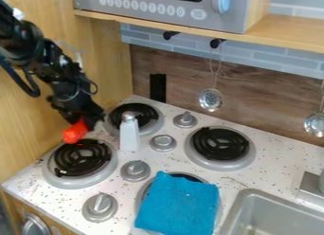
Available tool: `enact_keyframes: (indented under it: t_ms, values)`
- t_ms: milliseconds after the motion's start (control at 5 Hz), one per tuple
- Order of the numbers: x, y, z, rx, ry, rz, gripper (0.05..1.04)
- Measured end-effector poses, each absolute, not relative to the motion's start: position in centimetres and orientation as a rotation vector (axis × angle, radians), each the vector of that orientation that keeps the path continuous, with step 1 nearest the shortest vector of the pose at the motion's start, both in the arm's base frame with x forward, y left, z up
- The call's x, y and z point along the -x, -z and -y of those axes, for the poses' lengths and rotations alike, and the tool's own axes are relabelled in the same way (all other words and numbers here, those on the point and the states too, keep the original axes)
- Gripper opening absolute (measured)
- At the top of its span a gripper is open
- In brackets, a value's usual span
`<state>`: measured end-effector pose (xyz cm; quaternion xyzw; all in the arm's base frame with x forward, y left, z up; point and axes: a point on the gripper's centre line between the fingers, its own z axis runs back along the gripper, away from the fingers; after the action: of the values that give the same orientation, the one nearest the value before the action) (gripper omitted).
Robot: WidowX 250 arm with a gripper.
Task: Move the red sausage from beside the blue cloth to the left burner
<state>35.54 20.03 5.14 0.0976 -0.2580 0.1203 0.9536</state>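
The black gripper [84,119] hangs at the left, above the back edge of the front-left burner [81,158], and is shut on a red object [75,131]. That object sticks out below the gripper toward the left; its upper end is hidden by the gripper. A white bottle with a grey rounded top [130,134] stands upright to the gripper's right, in front of the back-left burner [134,116]. Farther right and nearer the camera, a blue cloth [178,203] lies over another burner, covering most of it.
Grey knobs [135,170] stand between the burners. The back-right burner [220,148] has a black coil. A sink [278,210] is at the lower right. Ladles [210,99] hang along the back wall, under a shelf [297,31]. A wooden wall [25,130] borders the left side.
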Motion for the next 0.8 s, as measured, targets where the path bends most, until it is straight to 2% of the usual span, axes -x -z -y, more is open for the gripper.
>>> enact_keyframes:
  t_ms: [400,600,800]
  values:
    - [-34.2,-3.5,-22.3,-0.173,-0.118,0.468,0.519]
    - [-34.2,-3.1,-21.6,-0.134,-0.044,0.452,0.592]
    - [-34.2,-3.2,-21.4,-0.113,-0.027,0.435,0.897]
